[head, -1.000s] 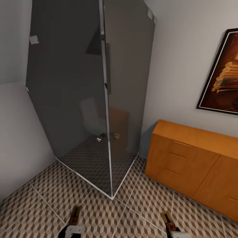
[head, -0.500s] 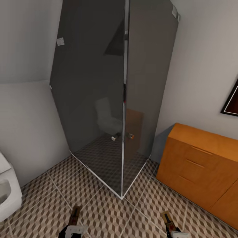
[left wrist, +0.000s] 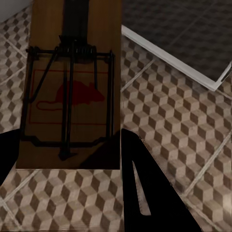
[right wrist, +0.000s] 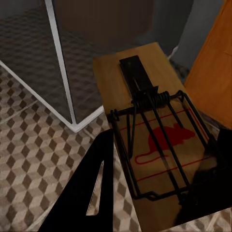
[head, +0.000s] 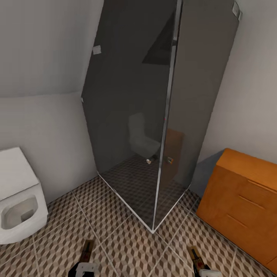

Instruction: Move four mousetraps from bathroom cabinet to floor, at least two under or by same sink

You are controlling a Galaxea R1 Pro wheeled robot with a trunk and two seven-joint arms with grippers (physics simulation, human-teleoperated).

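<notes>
Between its dark fingers, each gripper, left gripper [left wrist: 63, 159] and right gripper [right wrist: 159, 193], is clasping a flat brown wooden mousetrap [left wrist: 72, 82] [right wrist: 154, 140] above the cube-patterned tile floor [head: 127, 246]; turning, one trap risks clipping the grey glass shower enclosure [head: 154, 115] or slipping loose

Both arms reach forward and low, their ends just showing at the bottom of the head view. The left gripper [head: 87, 258] is clamped on a mousetrap [left wrist: 70, 82], its dark fingers [left wrist: 145, 188] flanking the board's near end. The right gripper [head: 198, 262] likewise grips a second mousetrap [right wrist: 157, 135] between its fingers [right wrist: 89, 188]. Where exactly the pads touch the wood is probably at the edges; shadow hides it.
</notes>
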